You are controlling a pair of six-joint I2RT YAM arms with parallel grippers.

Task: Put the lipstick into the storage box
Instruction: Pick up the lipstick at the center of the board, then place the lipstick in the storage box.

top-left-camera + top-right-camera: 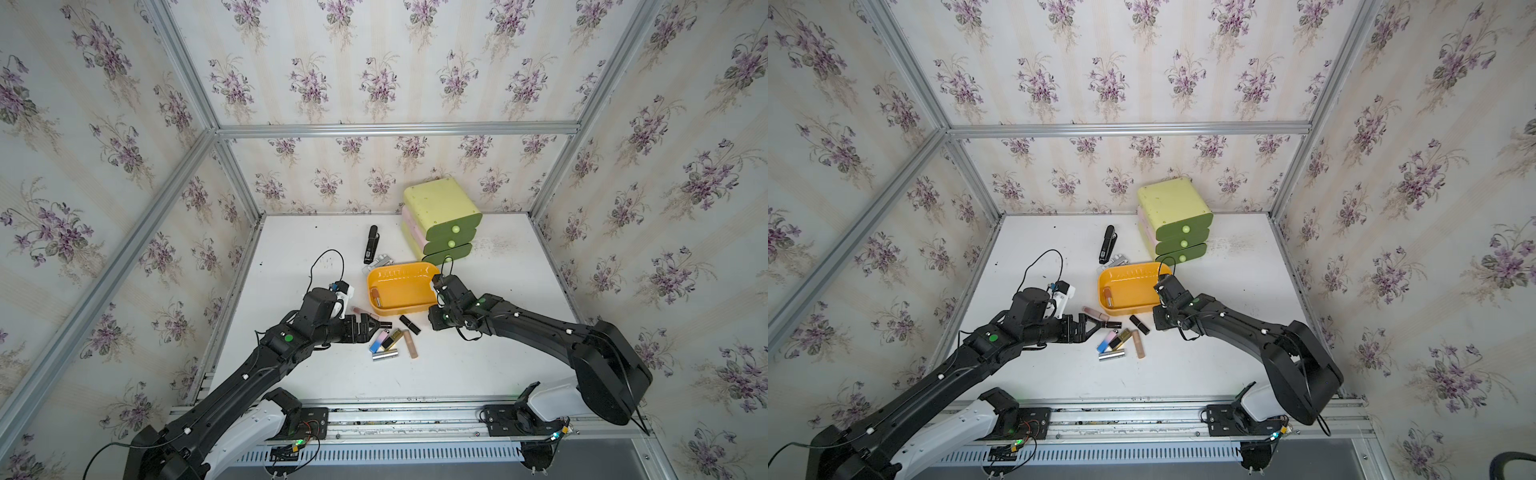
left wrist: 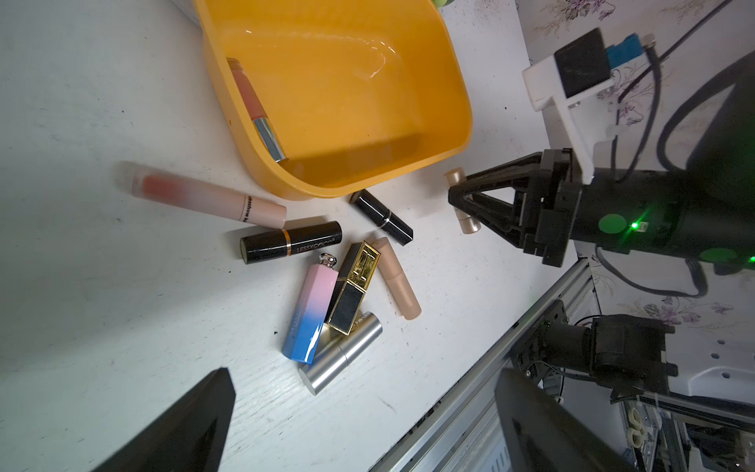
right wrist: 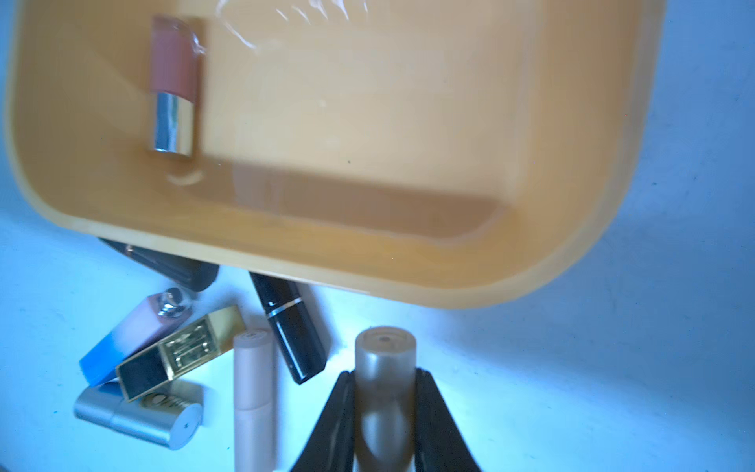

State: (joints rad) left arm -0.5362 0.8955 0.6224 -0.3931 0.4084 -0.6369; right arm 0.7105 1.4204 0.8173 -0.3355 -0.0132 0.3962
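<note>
Lipstick [image 3: 385, 347]: champagne tube, judged light, rigid and likely slippery, best pinched mid-barrel, as the right gripper [image 3: 385, 374] clamps it just outside the near rim of the storage box [image 1: 401, 311], mid-frame in a top view; left gripper [image 1: 373, 327] spread wide, empty.

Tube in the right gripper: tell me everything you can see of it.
The tube is a short round cylinder, pearly champagne-beige, plastic by its look, with a flat end bearing a small centre dot. The right gripper is shut on its middle, clamping it from both sides, both ends sticking out. Its flat end points toward the box, just short of the rim, touching neither it nor the beige stick beside it. It is lifted a little.
</note>
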